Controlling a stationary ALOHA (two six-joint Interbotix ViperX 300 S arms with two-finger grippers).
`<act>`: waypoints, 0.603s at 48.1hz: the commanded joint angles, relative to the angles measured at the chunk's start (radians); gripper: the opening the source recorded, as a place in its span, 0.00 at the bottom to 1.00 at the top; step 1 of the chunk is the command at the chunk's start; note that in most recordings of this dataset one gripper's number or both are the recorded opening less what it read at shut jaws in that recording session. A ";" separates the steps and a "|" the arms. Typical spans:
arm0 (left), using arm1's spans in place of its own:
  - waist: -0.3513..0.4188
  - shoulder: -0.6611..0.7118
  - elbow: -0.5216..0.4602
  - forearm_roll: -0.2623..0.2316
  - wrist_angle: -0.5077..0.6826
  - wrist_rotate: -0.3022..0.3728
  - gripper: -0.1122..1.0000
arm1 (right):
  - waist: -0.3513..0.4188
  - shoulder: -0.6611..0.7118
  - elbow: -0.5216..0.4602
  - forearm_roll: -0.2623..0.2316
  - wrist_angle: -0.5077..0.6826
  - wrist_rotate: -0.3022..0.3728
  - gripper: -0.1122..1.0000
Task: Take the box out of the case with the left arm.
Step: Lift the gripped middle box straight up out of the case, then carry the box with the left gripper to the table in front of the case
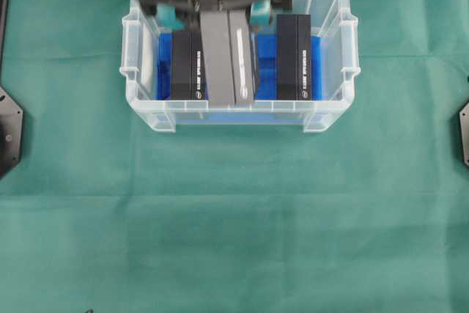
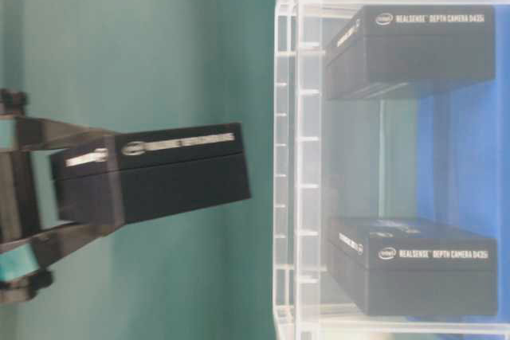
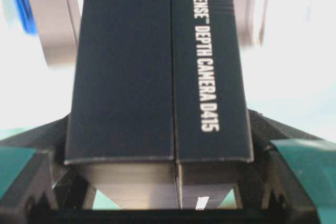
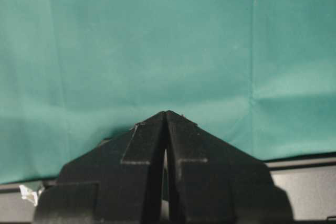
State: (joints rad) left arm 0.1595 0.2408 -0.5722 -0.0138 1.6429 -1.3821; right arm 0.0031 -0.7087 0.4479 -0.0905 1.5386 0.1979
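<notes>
The left gripper point(image 1: 212, 6) is clamping the box point(image 1: 228, 56) above the case point(image 1: 333, 111); carrying it level and clearing the rim matters while the right gripper point(image 4: 166, 116) is sitting clenched

Left hand point(image 1: 215, 11) grips black box point(image 1: 228, 56) above clear case point(image 1: 330, 108).

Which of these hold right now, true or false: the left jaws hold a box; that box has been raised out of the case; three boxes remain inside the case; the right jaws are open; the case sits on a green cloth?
1. The left gripper holds a box: true.
2. That box is raised out of the case: true.
3. Three boxes remain inside: false, two remain, the left box and the right box.
4. The right gripper is open: false, its jaws are shut.
5. The case sits on a green cloth: true.
</notes>
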 commanded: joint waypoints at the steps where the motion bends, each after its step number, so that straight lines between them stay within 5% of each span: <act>1: -0.044 -0.049 -0.014 0.005 0.000 -0.026 0.64 | 0.002 0.005 -0.012 0.000 -0.008 0.000 0.10; 29: -0.328 -0.043 0.009 0.017 -0.021 -0.342 0.64 | 0.002 0.005 -0.012 0.000 -0.006 0.000 0.10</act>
State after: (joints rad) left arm -0.1335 0.2378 -0.5476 0.0000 1.6322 -1.7012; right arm 0.0031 -0.7056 0.4479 -0.0890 1.5370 0.1963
